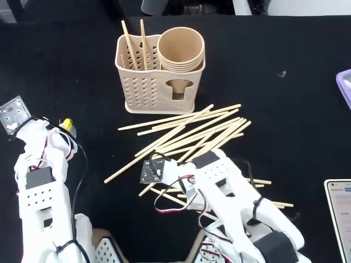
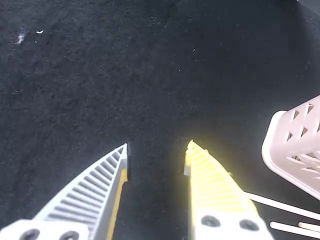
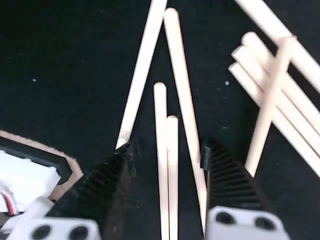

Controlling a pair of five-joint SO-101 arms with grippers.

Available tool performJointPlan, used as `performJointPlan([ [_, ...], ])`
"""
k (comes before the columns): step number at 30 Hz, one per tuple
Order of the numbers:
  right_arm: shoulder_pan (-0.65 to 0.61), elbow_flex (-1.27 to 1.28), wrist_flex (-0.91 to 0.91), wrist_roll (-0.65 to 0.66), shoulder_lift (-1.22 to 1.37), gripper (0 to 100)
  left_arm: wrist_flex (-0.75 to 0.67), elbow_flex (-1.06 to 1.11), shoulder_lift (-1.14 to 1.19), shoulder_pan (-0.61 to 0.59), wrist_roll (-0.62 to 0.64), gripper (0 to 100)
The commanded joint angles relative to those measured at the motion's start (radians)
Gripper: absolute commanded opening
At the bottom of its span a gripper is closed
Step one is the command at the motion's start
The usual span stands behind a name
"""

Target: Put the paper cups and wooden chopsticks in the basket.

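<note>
Table [image 1: 285, 44], under black cloth, is taking up the whole high view. White left arm [image 1: 41, 186] is resting at lower left of that frame. White right arm [image 1: 236, 203] is lying at lower centre, stretched over the near end of the chopstick heap.

Basket [image 1: 148, 90], cream and perforated, is standing upright at upper centre. Loose chopsticks [image 1: 192, 134] are lying in a fanned heap just below it, running from lower left toward upper right across mid-frame. A few strays are poking out from under the right arm toward lower right. Paper cups [image 1: 181, 46] are sitting stacked, mouths up, in the basket's right compartment. Two upright chopsticks [image 1: 143, 44] are standing in its left compartment, leaning a little.

Phone [image 1: 340, 213] is lying at the lower right edge and a purple object [image 1: 345, 82] is showing at the right edge, higher up.

Left tool [image 2: 157, 150] is hanging over bare cloth with its white and yellow fingers apart, gripping nothing. A corner of the basket and some chopstick ends are lying near it.

Right tool [image 3: 167, 147] is hovering with its black fingers apart. It is straddling a chopstick pair [image 3: 161, 125] lying side by side on the cloth, not clamped.
</note>
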Motion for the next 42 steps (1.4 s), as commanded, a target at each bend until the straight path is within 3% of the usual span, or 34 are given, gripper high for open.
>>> performJointPlan([
  [1,0.017,-0.068,0.021,-0.02,-0.036,20.5,-0.025,-0.01,-0.02,0.007,-0.006,19],
  [9,-0.031,-0.051,0.153,-0.044,-0.206,21.4,-0.025,-0.012,-0.02,0.007,-0.006,19],
  [14,-0.061,0.084,0.06,-0.064,-0.219,33.3,-0.025,-0.012,-0.02,0.007,-0.006,19],
  [22,-0.063,0.137,-0.014,-0.092,-0.219,33.2,-0.025,-0.012,-0.02,0.007,-0.006,19],
  [31,-0.066,0.016,0.054,-0.149,-0.225,33.2,-0.025,-0.012,-0.02,0.007,-0.006,19],
  [35,-0.138,0.024,0.071,-0.17,-0.22,33.2,-0.025,-0.012,-0.02,0.007,-0.006,19],
  [42,-0.207,0.163,-0.094,-0.218,-0.217,33.2,-0.025,-0.012,-0.02,0.007,-0.006,19],
])
